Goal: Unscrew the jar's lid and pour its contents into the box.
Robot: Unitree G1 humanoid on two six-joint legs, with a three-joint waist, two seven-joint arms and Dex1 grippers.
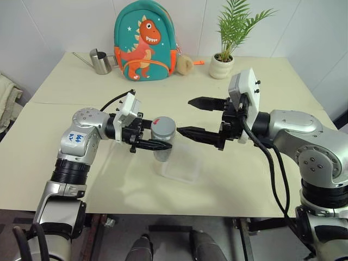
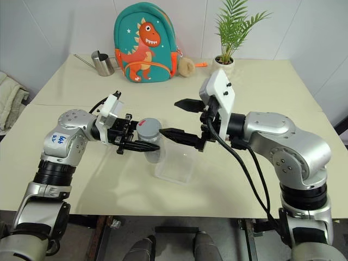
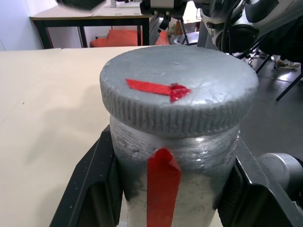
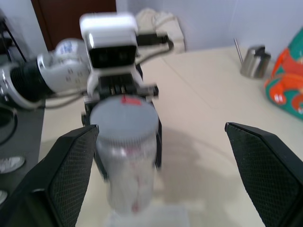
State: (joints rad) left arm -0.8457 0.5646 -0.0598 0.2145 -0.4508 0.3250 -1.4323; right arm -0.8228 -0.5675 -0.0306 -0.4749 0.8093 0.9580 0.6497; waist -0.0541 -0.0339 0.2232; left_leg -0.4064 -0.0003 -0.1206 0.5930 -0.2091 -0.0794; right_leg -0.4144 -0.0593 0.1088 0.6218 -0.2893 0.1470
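1. Step: lid (image 1: 163, 126) not yet unscrewed, sits fully on the jar (image 1: 162, 147). The left gripper (image 1: 155, 144) is clamped on the jar body, holding it above the box (image 1: 181, 166).
2. The right gripper (image 1: 191, 116) has its jaws wide apart, empty, just beside the lid.
3. Next, I'd judge: centre those jaws over the lid, close, twist.
4. Jar: clear, grey ribbed cap, red tape mark on top and down the side. Can't see the contents.

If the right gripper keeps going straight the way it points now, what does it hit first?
Probably the round grey screw lid on the small clear jar held by the left gripper. The right gripper is open; depth is unclear.
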